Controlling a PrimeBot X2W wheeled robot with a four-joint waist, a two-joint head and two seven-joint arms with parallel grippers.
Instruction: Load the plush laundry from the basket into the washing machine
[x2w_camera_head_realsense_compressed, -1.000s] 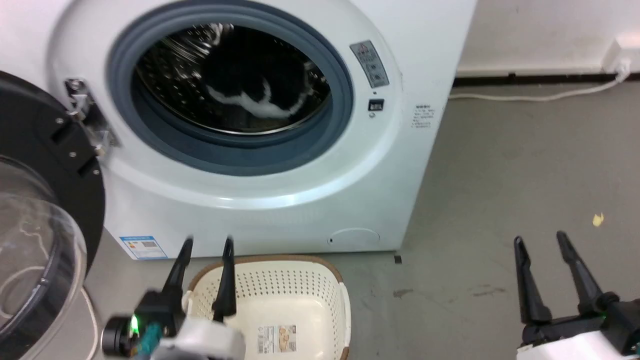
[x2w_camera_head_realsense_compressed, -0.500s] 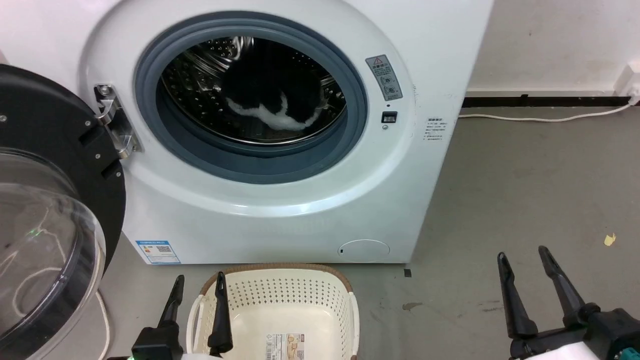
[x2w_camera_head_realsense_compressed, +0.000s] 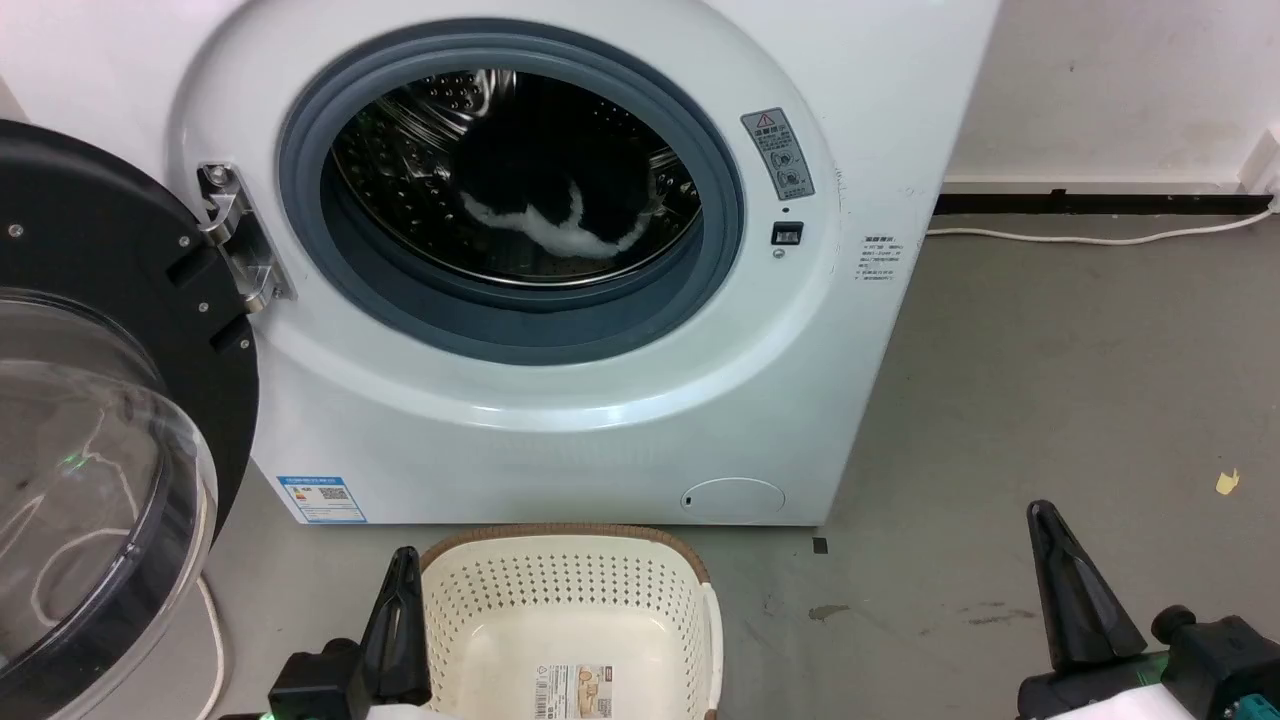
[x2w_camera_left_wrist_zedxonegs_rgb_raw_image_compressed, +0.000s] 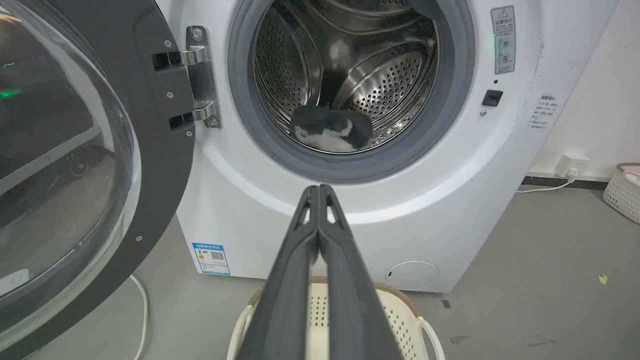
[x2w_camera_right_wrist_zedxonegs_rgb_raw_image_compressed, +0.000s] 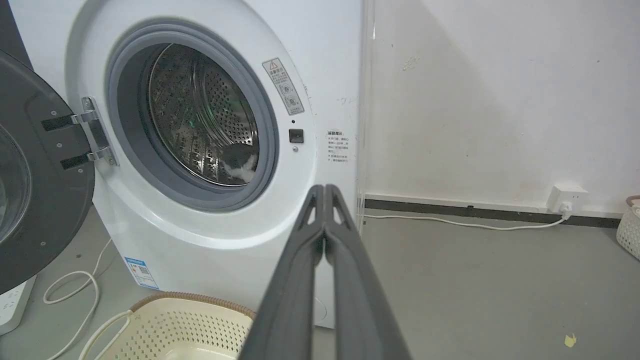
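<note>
The black plush laundry (x2w_camera_head_realsense_compressed: 545, 195) with its white tuft lies inside the steel drum of the white washing machine (x2w_camera_head_realsense_compressed: 560, 400); in the left wrist view the plush laundry (x2w_camera_left_wrist_zedxonegs_rgb_raw_image_compressed: 330, 131) rests at the drum's bottom. The round door (x2w_camera_head_realsense_compressed: 90, 420) hangs wide open at the left. The cream basket (x2w_camera_head_realsense_compressed: 570, 620) stands on the floor before the washer with nothing in it but its label sticker. My left gripper (x2w_camera_head_realsense_compressed: 405, 585) is shut, low beside the basket's left rim; its fingertips (x2w_camera_left_wrist_zedxonegs_rgb_raw_image_compressed: 318, 190) press together. My right gripper (x2w_camera_head_realsense_compressed: 1045, 515) is shut over bare floor at the lower right, holding nothing.
A white cable (x2w_camera_head_realsense_compressed: 1090, 238) runs along the wall's base to a socket (x2w_camera_right_wrist_zedxonegs_rgb_raw_image_compressed: 565, 196). Another cord (x2w_camera_head_realsense_compressed: 205, 640) lies on the floor under the open door. A second pale basket (x2w_camera_left_wrist_zedxonegs_rgb_raw_image_compressed: 622, 192) stands far right by the wall. Grey floor (x2w_camera_head_realsense_compressed: 1050, 380) stretches right of the washer.
Both grippers have closed from open to shut. The head view has shifted slightly, so the washer sits a bit more to the right; the plush has not moved in the drum.
</note>
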